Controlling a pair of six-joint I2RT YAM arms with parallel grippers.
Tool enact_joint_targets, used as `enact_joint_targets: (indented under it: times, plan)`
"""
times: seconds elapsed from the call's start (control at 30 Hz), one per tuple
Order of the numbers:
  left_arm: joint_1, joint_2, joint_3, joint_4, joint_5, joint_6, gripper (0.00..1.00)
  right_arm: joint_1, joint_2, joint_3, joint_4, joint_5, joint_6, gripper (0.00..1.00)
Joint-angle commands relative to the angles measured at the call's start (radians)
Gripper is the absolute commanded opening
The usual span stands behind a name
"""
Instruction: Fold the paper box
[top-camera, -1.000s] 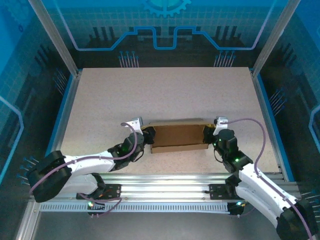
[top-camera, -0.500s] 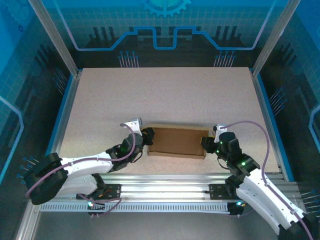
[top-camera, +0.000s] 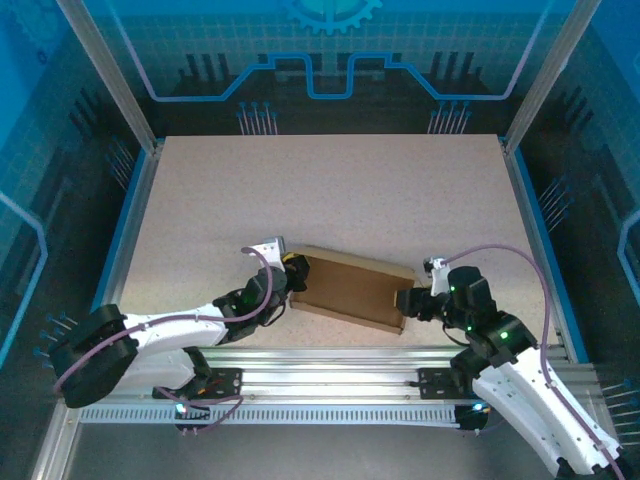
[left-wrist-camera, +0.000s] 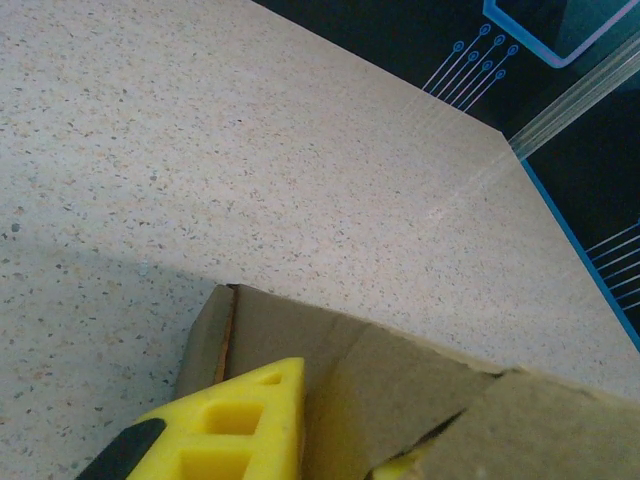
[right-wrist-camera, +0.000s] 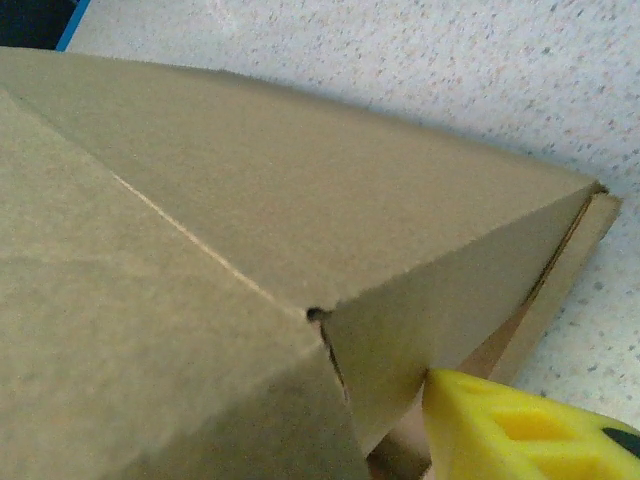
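Top external view is showing you the box (top-camera: 350, 288) held up above the bench (top-camera: 330, 190), stretched between your two hands and skewed, its right end sitting nearer the arm bases than its left end. Your left hand (top-camera: 293, 276) is touching the box's left end, and your right hand (top-camera: 408, 303) is meeting the middle of the right end.

In the left wrist view, one yellow finger (left-wrist-camera: 235, 425) is resting against the outside of the end wall, and a sliver of yellow is peeking through a gap between flaps just beyond it. Cardboard is standing between the two, but you cannot tell whether they are pinching it.

In the right wrist view, one yellow finger (right-wrist-camera: 520, 430) is sitting just under the box's corner, where a flap is hanging slightly loose. The other finger is hidden, so you cannot tell that hand's opening.
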Motion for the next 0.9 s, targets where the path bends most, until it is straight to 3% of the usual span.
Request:
enact_joint_targets:
  times: [0.0, 0.23, 0.43, 0.7, 0.87]
  plan:
    - [-0.013, 0.004, -0.01, -0.063, -0.025, -0.005, 0.17, 0.016, -0.018, 0.054, -0.04, -0.067, -0.01, 0.57]
    - [-0.013, -0.004, -0.032, -0.062, -0.065, -0.018, 0.13, 0.016, 0.03, 0.151, -0.132, -0.175, -0.052, 0.6]
    - [-0.013, -0.029, -0.025, -0.087, -0.095, -0.001, 0.12, 0.016, 0.083, 0.242, -0.24, -0.179, -0.045, 0.73]
    - [-0.014, -0.024, -0.025, -0.089, -0.085, -0.003, 0.11, 0.016, 0.111, 0.41, -0.475, -0.108, -0.054, 0.8]
    - [-0.014, -0.023, -0.025, -0.089, -0.068, -0.004, 0.13, 0.016, 0.114, 0.508, -0.573, 0.059, -0.041, 0.8]
